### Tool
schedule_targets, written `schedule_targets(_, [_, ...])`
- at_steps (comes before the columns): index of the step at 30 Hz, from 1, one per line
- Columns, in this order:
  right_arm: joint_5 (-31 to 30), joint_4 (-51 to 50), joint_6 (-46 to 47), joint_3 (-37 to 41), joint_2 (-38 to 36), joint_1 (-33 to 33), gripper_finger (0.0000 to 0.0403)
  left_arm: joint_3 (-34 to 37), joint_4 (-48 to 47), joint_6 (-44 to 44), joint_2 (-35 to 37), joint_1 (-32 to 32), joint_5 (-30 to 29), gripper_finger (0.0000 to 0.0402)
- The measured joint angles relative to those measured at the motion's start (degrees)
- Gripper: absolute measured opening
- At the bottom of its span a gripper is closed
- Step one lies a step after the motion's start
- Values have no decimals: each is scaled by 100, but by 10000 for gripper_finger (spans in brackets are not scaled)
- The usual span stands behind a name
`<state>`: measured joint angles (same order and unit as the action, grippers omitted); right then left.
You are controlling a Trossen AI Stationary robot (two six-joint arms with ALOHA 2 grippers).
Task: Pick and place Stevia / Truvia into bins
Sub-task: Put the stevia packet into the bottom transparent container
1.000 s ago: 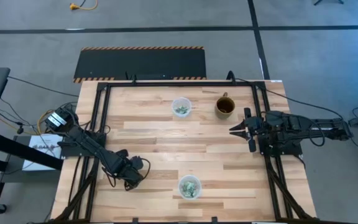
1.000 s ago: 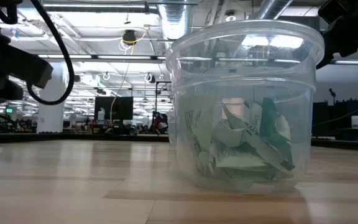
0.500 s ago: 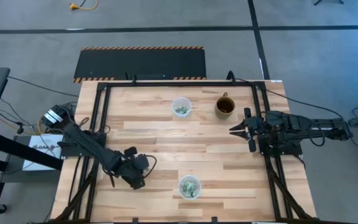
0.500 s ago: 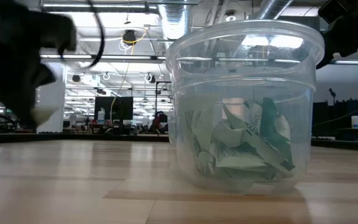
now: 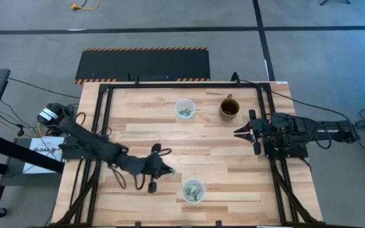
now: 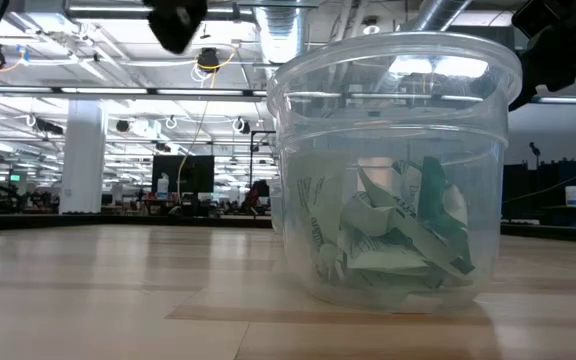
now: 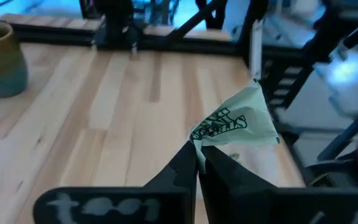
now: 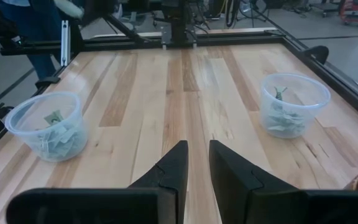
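Left tool (image 5: 167, 170): reaching across the tabletop (image 5: 144, 136), just beside the near cup (image 5: 193, 190); fingers pinched tight on one corner of a pale green packet (image 7: 238, 118), which is sticking up past the tips.
- Risk: the pinch is catching only a corner, so the packet may be twisting or slipping loose during the carry. Release short of the rim would drop it on the wood; a low approach could knock the light cup over.

Near cup: holding a heap of green and white packets (image 6: 393, 240); a flat packet could catch on the rim.

Far cup (image 5: 184, 109): holding a few packets, beside the brown mug (image 5: 229, 108).

Right tool (image 5: 238, 133): waiting at the right side of the tabletop, fingers narrowly parted; it appears to be holding nothing, though the tips are small from above.
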<state>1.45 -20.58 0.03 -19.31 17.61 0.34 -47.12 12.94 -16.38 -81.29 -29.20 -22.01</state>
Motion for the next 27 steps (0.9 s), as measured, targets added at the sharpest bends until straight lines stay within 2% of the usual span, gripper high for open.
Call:
schedule_targets(6, [1,-9,-1,2,0,0,59,-690,-103,331,-809,449,986,0])
schedule_targets(9, [2,-10,-2,0,0,0,59,-1338,-781,416,-1326,532,1430,0])
schedule_targets(12, [1,-20,-1,1,0,0,59,-2012,-1745,424,-1772,558,1536,0])
schedule_targets(16, [1,-24,0,0,-1,0,59,-2710,-2529,553,-2256,558,1649,0])
schedule_targets(22, [1,-39,0,2,2,0,59,-3318,-2713,781,-2726,558,2322,0])
schedule_targets(27, [0,-33,0,1,0,0,59,-3551,-3089,837,-2859,558,2458,0])
